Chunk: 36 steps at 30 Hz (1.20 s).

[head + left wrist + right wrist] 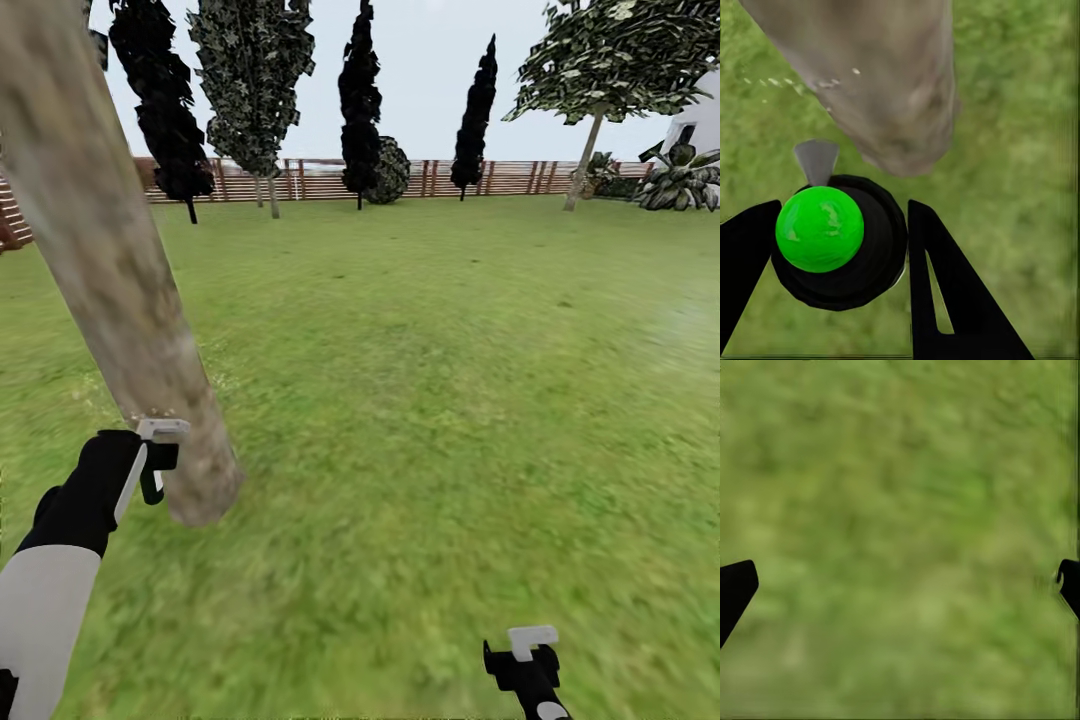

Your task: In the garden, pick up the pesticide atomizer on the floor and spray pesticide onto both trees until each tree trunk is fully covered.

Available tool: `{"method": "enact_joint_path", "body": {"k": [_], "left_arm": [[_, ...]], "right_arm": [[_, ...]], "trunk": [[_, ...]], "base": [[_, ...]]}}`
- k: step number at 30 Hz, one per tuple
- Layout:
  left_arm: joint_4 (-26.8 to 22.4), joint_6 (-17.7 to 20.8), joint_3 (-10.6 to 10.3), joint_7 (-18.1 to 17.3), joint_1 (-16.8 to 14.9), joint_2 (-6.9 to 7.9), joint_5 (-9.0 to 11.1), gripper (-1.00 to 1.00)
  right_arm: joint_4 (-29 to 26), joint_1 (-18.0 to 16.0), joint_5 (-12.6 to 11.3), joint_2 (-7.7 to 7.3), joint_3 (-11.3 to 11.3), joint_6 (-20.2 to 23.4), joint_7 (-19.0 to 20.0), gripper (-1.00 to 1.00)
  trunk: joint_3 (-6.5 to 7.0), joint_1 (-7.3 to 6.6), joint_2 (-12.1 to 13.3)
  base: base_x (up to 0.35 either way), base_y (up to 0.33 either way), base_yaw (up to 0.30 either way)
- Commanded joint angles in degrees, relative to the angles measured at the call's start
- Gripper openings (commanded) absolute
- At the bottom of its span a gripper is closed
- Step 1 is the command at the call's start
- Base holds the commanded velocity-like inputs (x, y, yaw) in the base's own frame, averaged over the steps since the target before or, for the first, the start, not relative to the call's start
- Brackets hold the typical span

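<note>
The left hand (840, 247) is closed around the pesticide atomizer (840, 244), its two black fingers (945, 300) flanking the bottle's dark round body. In the left wrist view the bottle's top reads as a bright green ball, with a small grey nozzle (816, 160) jutting from it toward the tree trunk (881, 82). In the head view the hand sits just beside the base of the trunk (110, 290), where it meets the lawn (430, 380), near touching. A few pale flecks hang in front of the bark; they may be spray, though that is hard to tell.

The right hand (528, 660) hangs low over bare grass with its fingers spread wide and nothing in them.

The main risk is closeness: with the nozzle this near, a small push forward could knock the bottle against the bark and twist it in the grip. Spray from this low point probably covers only the foot of the trunk, so the upper stretch could stay untreated unless the arm rises. The second tree (600, 60) stands well apart near the fence (320, 178).
</note>
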Motion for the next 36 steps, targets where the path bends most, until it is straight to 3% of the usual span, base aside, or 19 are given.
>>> {"method": "enact_joint_path", "body": {"k": [1,7,10,13,17,36], "left_arm": [[-0.07,0.26,0.03,-0.18,-0.04,-0.01,-0.53,-1.00],[0.89,0.04,0.01,-0.24,0.42,0.03,-0.53,-1.00],[7.01,-0.66,-0.03,-0.35,1.27,0.07,-0.63,-1.00],[7.52,-0.73,-0.06,-0.13,1.35,-1.67,-0.61,-1.00],[8.15,-3.59,-0.08,0.33,1.43,-2.14,-0.76,-1.00],[9.87,-4.84,0.09,0.57,1.45,-2.21,-0.79,-1.00]], "right_arm": [[0.00,-0.02,-0.47,0.03,0.49,-0.09,-0.16,1.00],[-0.05,-0.01,-0.47,0.07,0.57,-0.09,-0.12,1.00],[-0.06,-0.01,-0.47,0.07,0.57,-0.09,-0.12,1.00],[-0.06,-0.01,-0.47,0.07,0.56,-0.09,-0.12,1.00],[-0.06,-0.01,-0.47,0.07,0.57,-0.09,-0.12,1.00],[-0.06,-0.01,-0.47,0.06,0.49,-0.09,-0.12,1.00]], "trunk": [[-0.05,-0.02,-0.02],[-0.05,-0.02,-0.02],[-0.05,-0.02,-0.02],[-0.05,-0.02,-0.02],[-0.05,-0.02,-0.02],[-0.05,-0.02,-0.02]], "base": [[-0.091,-0.274,0.202],[-0.037,-0.274,0.266],[0.101,-0.226,0.277],[0.043,-0.046,0.277],[0.084,-0.078,0.249],[0.164,-0.221,0.007]]}}
